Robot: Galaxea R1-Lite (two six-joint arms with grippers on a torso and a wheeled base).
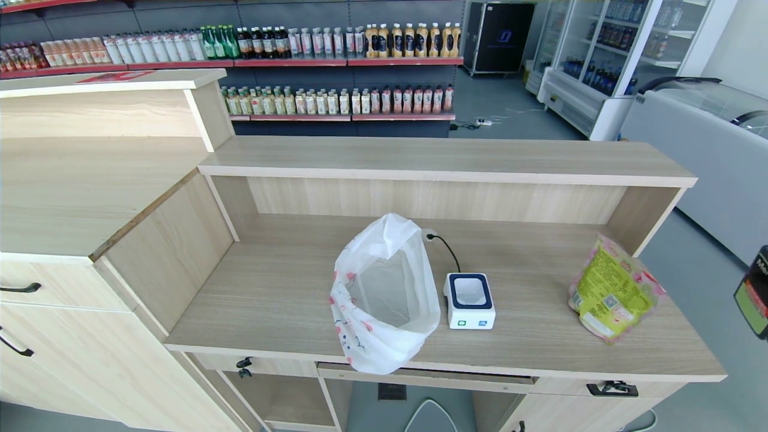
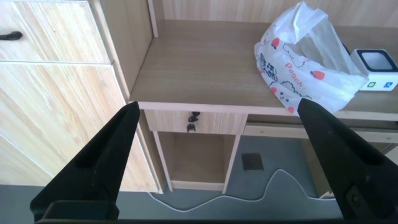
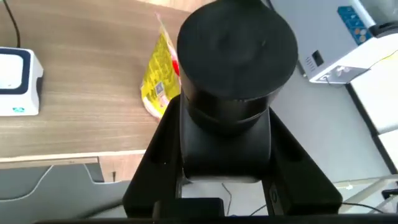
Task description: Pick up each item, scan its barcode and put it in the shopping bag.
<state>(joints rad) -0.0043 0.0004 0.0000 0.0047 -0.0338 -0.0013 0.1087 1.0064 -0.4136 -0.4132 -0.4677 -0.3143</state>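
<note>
Red lettering runs along the bag [image 2: 292, 68]. The pouch [image 1: 615, 291] bears a square code and fine print, and the bottle [image 1: 755, 282] has a partly green label; both are too small to read.

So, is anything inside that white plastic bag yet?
The shopping bag gapes open; the inside that shows holds nothing. Its lowest part is hidden behind its own front wall.
</note>
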